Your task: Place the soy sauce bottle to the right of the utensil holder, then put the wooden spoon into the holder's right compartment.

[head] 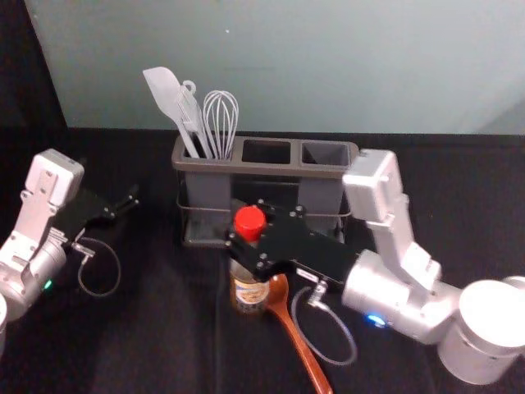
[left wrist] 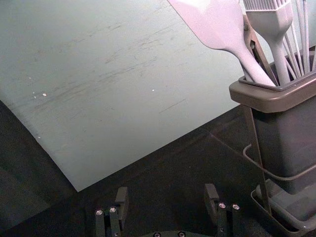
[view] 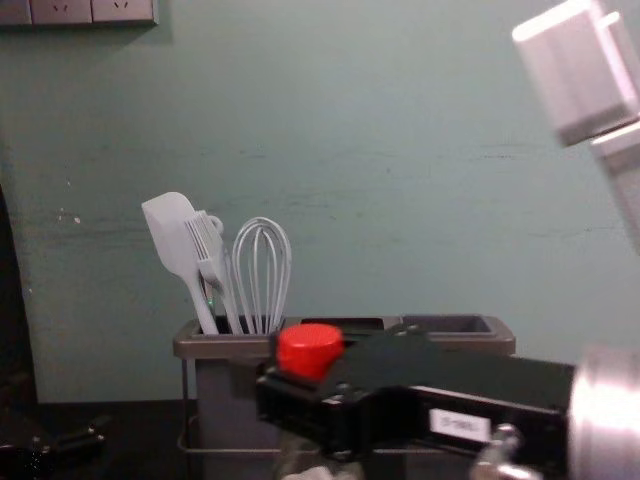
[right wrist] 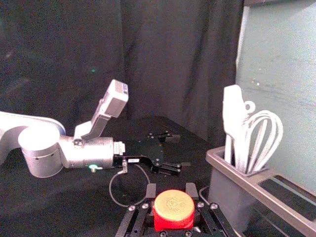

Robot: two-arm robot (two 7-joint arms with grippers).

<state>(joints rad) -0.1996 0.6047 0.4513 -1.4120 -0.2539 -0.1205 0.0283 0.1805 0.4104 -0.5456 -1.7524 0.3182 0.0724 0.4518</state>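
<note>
My right gripper [head: 244, 231] is shut on the soy sauce bottle [head: 248, 293] just below its red cap, in front of the utensil holder [head: 238, 167]. In the right wrist view, the pads of the right gripper [right wrist: 172, 189] flank the red-capped bottle [right wrist: 173, 210]. Right of the bottle, the wooden spoon [head: 302, 340] lies on the table, bowl towards the holder. The holder's right compartment [head: 326, 153] holds nothing. Off to the holder's left, my left gripper [head: 125, 205] hangs parked; in its wrist view the left gripper [left wrist: 166, 200] is open, with nothing between its fingers.
A white spatula [head: 166, 92], a brush and a whisk [head: 221, 119] stand in the holder's left compartment. Behind the table rises a pale wall [view: 400, 180]. My right forearm [head: 402, 291] reaches in from the right, over the dark table.
</note>
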